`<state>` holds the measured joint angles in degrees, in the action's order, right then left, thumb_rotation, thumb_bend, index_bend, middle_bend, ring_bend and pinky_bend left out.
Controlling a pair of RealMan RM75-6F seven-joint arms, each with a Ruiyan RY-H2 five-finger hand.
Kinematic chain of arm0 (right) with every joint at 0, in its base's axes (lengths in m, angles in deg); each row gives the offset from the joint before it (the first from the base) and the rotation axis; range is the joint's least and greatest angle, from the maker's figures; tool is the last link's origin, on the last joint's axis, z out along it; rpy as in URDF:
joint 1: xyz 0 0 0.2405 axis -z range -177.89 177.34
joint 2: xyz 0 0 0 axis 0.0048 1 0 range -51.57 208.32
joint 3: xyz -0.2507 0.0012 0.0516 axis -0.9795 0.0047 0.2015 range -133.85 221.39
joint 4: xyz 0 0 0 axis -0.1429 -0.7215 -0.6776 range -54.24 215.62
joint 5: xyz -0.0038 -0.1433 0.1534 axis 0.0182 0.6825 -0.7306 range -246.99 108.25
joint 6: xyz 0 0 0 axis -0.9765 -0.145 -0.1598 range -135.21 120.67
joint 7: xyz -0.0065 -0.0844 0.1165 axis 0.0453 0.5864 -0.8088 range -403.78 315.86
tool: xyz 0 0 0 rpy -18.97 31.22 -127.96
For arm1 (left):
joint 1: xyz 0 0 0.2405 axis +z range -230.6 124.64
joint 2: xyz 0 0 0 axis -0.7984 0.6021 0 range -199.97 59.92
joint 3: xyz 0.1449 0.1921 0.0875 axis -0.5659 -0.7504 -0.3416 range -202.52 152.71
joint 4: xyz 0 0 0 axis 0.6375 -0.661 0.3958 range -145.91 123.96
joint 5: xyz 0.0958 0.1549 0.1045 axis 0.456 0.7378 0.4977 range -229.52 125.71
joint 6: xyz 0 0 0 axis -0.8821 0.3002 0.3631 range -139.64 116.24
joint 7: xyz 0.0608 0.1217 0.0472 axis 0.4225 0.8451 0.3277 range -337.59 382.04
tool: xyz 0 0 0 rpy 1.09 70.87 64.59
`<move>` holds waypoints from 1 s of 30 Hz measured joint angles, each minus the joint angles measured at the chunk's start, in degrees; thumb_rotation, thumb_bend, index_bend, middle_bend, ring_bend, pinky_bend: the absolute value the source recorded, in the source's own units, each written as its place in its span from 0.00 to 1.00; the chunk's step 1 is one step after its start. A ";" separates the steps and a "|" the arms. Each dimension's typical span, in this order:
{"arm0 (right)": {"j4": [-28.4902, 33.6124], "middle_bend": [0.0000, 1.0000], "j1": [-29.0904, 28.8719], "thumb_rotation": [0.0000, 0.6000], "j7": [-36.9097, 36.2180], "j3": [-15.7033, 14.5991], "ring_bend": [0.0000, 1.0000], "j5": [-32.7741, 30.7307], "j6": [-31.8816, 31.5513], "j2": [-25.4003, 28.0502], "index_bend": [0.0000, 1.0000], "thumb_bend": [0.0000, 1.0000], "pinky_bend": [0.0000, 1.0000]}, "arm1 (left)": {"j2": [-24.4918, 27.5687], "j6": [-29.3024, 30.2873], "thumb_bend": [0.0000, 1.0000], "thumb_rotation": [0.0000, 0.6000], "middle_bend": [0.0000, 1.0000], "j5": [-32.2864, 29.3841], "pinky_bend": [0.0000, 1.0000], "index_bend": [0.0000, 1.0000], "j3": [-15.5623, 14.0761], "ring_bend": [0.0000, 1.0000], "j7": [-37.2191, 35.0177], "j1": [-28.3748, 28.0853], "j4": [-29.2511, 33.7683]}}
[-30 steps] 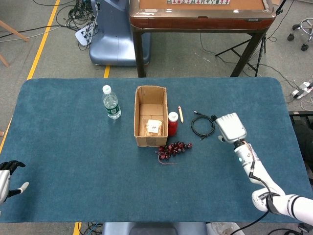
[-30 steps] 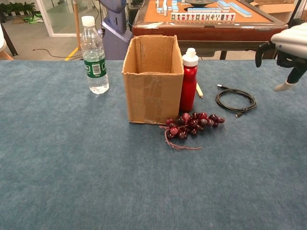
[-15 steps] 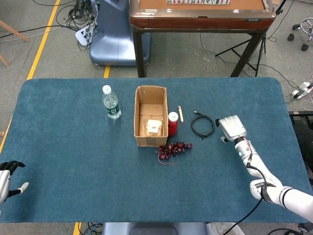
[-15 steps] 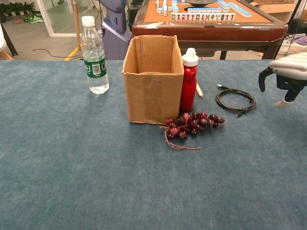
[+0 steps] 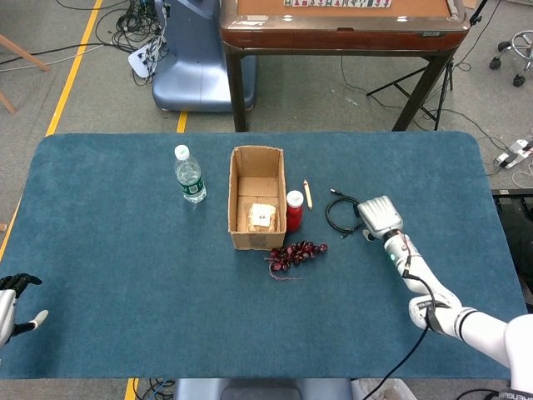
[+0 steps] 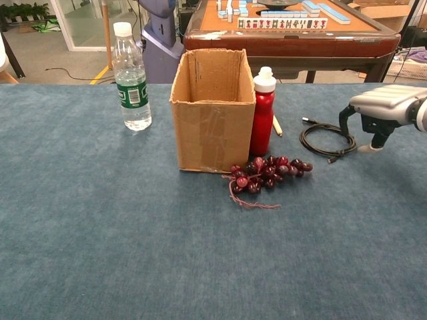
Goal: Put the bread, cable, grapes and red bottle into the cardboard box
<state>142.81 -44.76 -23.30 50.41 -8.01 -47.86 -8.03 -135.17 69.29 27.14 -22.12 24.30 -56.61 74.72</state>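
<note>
The cardboard box (image 5: 256, 197) (image 6: 212, 113) stands open at mid-table, with the bread (image 5: 263, 217) lying inside it. The red bottle (image 5: 294, 210) (image 6: 263, 115) stands upright against the box's right wall. The dark grapes (image 5: 296, 253) (image 6: 267, 170) lie in front of the bottle. The black coiled cable (image 5: 343, 213) (image 6: 327, 140) lies on the cloth to the right. My right hand (image 5: 379, 217) (image 6: 380, 110) hangs at the cable's right edge, fingers pointing down and apart, holding nothing. My left hand (image 5: 10, 304) is held above the table's near left edge, fingers spread and empty.
A clear water bottle (image 5: 190, 175) (image 6: 131, 77) stands left of the box. A pencil (image 5: 307, 193) (image 6: 276, 125) lies behind the red bottle. A brown game table (image 5: 341, 25) stands beyond the far edge of the blue table (image 5: 125, 250).
My right hand has come down and moved left, from beside the cable to its right edge. The left hand and all objects stay put.
</note>
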 measured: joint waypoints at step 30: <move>-4.85 1.00 -2.31 1.00 2.55 -0.63 1.00 -3.09 3.77 -4.60 0.51 0.36 0.99 | 0.38 0.31 0.15 1.00 0.33 0.05 0.54 0.37 -0.01 0.27 -0.28 0.26 0.50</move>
<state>137.96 -47.06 -20.75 49.79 -11.10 -44.09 -12.62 -134.78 69.60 27.19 -22.14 24.02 -56.35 75.22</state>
